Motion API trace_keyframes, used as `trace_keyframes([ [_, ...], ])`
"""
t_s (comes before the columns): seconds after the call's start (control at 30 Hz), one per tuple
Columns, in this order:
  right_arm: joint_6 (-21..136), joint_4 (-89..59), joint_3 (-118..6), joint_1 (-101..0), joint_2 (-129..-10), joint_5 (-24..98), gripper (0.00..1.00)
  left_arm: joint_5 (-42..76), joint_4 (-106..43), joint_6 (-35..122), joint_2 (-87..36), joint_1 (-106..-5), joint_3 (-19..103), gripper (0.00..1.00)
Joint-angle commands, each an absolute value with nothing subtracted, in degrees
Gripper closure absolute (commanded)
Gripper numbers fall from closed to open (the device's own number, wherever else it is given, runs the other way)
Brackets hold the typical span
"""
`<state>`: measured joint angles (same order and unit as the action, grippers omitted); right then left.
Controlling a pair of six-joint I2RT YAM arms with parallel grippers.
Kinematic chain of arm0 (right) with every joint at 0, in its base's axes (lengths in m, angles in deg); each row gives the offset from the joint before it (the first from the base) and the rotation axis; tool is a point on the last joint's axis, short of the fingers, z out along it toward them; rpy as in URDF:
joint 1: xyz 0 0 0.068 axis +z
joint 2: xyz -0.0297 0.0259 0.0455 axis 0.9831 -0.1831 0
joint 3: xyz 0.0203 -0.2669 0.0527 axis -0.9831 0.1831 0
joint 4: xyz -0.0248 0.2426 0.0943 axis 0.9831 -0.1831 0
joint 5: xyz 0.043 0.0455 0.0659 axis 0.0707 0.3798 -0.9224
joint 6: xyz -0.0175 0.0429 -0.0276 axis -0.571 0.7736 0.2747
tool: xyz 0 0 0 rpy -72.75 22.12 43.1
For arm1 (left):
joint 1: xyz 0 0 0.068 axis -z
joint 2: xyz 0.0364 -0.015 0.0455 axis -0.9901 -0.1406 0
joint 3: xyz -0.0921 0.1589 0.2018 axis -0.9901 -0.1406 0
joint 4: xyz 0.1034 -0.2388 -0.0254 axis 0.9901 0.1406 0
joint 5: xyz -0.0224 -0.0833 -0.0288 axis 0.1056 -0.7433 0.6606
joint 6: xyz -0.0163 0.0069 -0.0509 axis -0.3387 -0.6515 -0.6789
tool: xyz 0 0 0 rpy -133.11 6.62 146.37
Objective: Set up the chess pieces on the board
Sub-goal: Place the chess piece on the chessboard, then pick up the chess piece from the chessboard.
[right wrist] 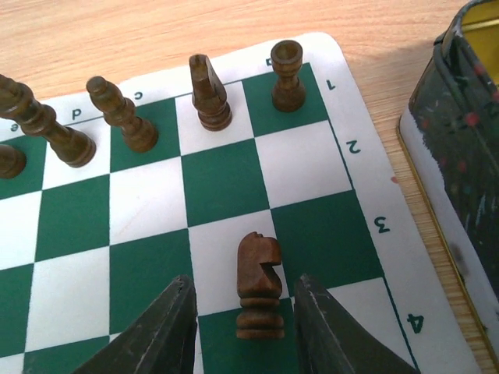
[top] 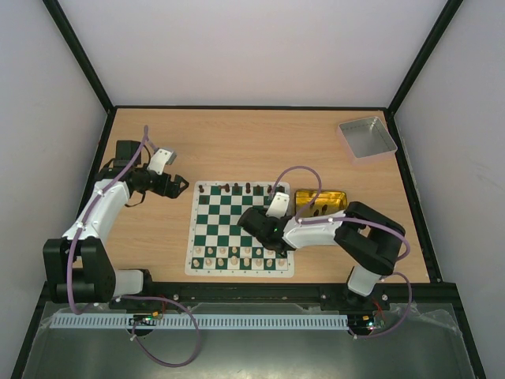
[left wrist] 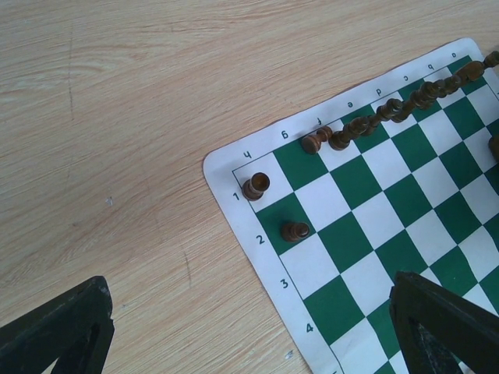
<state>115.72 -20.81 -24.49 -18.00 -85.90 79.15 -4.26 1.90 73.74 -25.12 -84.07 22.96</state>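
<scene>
Right gripper (right wrist: 244, 282) sat over the board (top: 217, 221), right of centre, jaws apart and straddling a dark knight (right wrist: 259, 273); thin gap on each side, fingers (right wrist: 160, 335) not touching it. Knight was upright, base over a green square; couldn't tell if it was resting or lifted. From the knight, a rook (right wrist: 287, 75) stood at 12 o'clock on the corner square by the "1" label, more dark chess pieces (top: 248, 188) ran along that far row toward 10 o'clock, and the tin (right wrist: 460, 156) was at 3 o'clock, just off the board edge. Pale pieces (top: 237, 257) filled the board's 6 o'clock rows. Tray (top: 367, 136) lay at 1 o'clock from the board, well apart. Left gripper (top: 180, 184) was off the board at 10 o'clock over the table (top: 158, 142), fingers (left wrist: 54, 335) wide apart with nothing between them; its camera showed a second rook (left wrist: 256, 185) on the other far corner and a pawn (left wrist: 295, 231) one square nearer
</scene>
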Motion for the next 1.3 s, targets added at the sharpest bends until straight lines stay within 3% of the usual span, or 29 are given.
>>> trace_keyframes([
  [0.0, 116.6, -23.2, -24.3, -18.4, -83.3, 80.5, 0.67, -4.9, 2.4, 74.2, -23.9, -83.8, 22.3, 0.04],
  [0.47, 114.9, -28.3, -24.9, -19.7, -73.8, 78.3, 0.69, -4.9, 3.2, 74.7, -24.0, -83.6, 22.4, 0.05],
  [1.03, 104.2, -45.8, -37.9, -32.2, -73.8, 45.3, 0.78, -5.1, 3.8, 75.0, -24.4, -83.0, 23.1, 0.06],
  [1.27, 104.6, -46.8, -36.2, -32.4, -76.1, 41.5, 0.8, -5.4, 3.9, 75.3, -24.1, -83.0, 22.8, 0.06],
])
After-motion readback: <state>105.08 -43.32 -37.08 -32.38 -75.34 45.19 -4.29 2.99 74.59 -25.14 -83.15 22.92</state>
